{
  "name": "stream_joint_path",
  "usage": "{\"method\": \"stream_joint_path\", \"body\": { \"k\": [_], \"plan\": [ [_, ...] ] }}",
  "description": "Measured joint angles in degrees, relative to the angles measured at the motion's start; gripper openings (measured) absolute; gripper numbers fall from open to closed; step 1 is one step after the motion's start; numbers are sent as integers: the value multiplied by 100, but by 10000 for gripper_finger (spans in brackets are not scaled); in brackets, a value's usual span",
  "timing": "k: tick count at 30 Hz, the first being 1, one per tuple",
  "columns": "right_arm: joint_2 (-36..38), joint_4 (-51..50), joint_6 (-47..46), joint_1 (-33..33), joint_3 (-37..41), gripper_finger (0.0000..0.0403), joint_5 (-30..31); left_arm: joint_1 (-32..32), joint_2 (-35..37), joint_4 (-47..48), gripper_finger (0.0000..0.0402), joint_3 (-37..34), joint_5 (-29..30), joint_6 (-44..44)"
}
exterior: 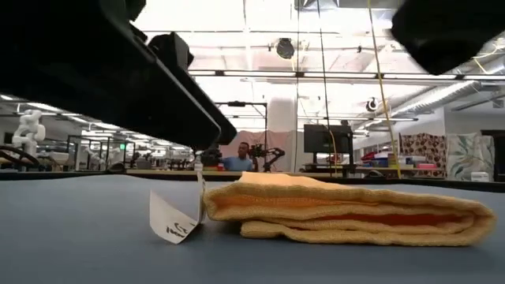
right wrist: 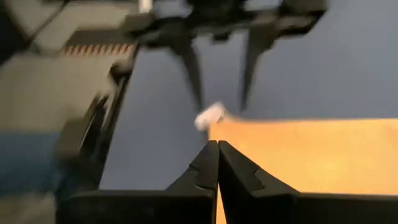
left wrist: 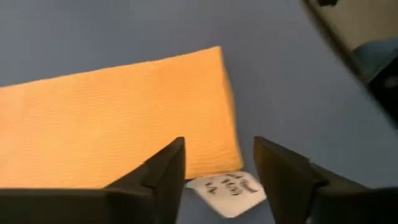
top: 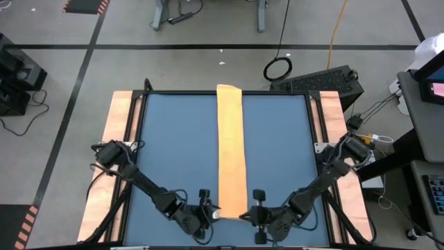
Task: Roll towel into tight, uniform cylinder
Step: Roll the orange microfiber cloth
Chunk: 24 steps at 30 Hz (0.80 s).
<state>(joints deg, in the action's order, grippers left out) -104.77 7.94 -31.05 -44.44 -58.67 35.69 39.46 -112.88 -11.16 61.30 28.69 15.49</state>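
The towel (top: 231,153) is an orange-yellow cloth folded into a long narrow strip. It lies flat down the middle of the blue table, from far edge to well short of the near edge. Its near end (exterior: 347,209) shows stacked layers resting on the table. A small white tag (left wrist: 230,190) sticks out at the near left corner. My left gripper (left wrist: 217,158) is open, its fingers standing either side of that corner and the tag, just above them. My right gripper (right wrist: 214,149) is shut and hovers at the towel's near right corner (top: 244,214), clear of the cloth in the low view.
Bare blue tabletop (top: 173,153) lies on both sides of the strip, bounded by wooden side rails (top: 118,139). A black case (top: 326,80) stands beyond the far right corner. A person (exterior: 241,158) sits far off in the room behind.
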Motion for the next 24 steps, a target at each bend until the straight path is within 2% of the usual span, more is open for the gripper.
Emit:
{"method": "stream_joint_path", "body": {
  "k": [3, 7, 11, 17, 20, 24],
  "plan": [
    [104, -842, 43, -209, 5, 0, -173, 151, -37, 0, 228, 0, 369, -297],
    [92, -1379, 64, -509, 4, 11, -150, 324, -39, -29, 247, 0, 682, -1034],
    [-115, -1540, 297, -610, 4, 43, -118, 408, -39, -43, 249, 0, 725, -1897],
    [-579, -1535, 575, -576, 2, 99, 343, 347, -39, -35, 249, 0, 992, -2076],
    [-710, -1545, 1091, -542, 2, 121, 392, 318, -39, -33, 249, 0, 924, -2281],
    [-728, -1543, 1709, -544, 2, 142, 494, 349, -39, -40, 249, 0, 904, -3082]
  ]
}}
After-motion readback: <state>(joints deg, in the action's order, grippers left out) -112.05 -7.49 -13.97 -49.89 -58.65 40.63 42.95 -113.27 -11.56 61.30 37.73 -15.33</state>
